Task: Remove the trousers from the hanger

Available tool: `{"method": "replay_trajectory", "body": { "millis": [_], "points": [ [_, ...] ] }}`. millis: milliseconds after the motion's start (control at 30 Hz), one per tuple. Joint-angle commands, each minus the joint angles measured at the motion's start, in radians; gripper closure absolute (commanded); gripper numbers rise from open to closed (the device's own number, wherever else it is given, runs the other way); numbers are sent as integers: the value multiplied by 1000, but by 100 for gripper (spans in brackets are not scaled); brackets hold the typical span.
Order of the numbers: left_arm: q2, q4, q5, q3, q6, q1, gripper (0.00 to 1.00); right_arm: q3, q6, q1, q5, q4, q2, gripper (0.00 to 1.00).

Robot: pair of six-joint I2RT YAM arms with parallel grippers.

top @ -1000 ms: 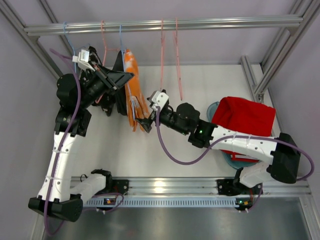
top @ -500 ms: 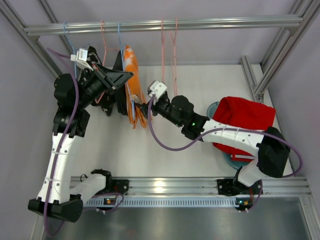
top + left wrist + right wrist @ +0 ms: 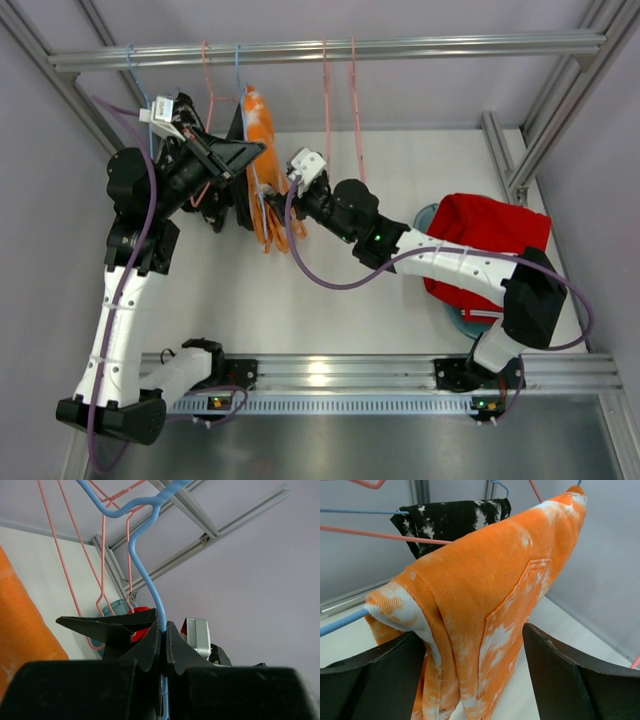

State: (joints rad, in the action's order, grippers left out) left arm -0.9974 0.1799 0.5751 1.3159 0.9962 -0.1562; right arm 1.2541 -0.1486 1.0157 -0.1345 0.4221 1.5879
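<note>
The orange trousers [image 3: 262,190] with white markings hang folded over a blue hanger [image 3: 240,75]. My left gripper [image 3: 250,155] is shut on that hanger's blue wire [image 3: 147,580], pinching it between its fingertips [image 3: 164,630]. My right gripper [image 3: 283,200] reaches in from the right and stands open around the hanging trousers [image 3: 485,590]. Its two fingers flank the cloth [image 3: 472,630]: the left one is against it, the right one has a gap. A pair of red trousers [image 3: 490,235] lies over a teal basin [image 3: 470,322] at the right.
Several pink hangers [image 3: 326,110] hang bare from the metal rail [image 3: 400,45] just right of the trousers. A black-and-white garment [image 3: 450,520] hangs behind the orange pair. Frame posts stand at the back left and right.
My right arm has moved farther back, bringing its jaws around the orange trousers, and the jaws have narrowed. The left gripper still holds the hanger.
</note>
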Motion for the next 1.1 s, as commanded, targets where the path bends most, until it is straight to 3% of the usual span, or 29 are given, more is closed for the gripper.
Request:
{"method": "replay_trajectory", "body": {
  "millis": [0, 367, 600, 800, 867, 900, 967, 1000, 1067],
  "points": [
    [40, -184, 19, 52, -5, 3, 100, 94, 0, -20, -14, 52, 23, 23],
    [33, -184, 22, 48, -8, 3, 100, 85, 26, -16, 44, 30, 11, 5],
    [29, -184, 20, 40, -19, 3, 100, 59, 30, -14, 93, 47, 7, 1],
    [20, -189, 25, 42, -10, 3, 100, 67, 26, -14, 46, 35, 27, 1],
    [20, -189, 29, 43, -8, 3, 100, 65, 20, -22, 4, 35, 29, 13],
    [20, -189, 32, 42, -10, 3, 100, 65, 21, -26, -11, 37, 29, 29],
    [23, -189, 35, 37, -10, 3, 100, 71, 30, -38, -37, 35, 27, 45],
    [25, -188, 40, 29, -8, 3, 100, 74, 35, -51, -53, 34, 27, 59],
    [31, -189, 43, 20, -7, 3, 100, 93, 41, -66, -66, 21, 26, 71]
  ]
}}
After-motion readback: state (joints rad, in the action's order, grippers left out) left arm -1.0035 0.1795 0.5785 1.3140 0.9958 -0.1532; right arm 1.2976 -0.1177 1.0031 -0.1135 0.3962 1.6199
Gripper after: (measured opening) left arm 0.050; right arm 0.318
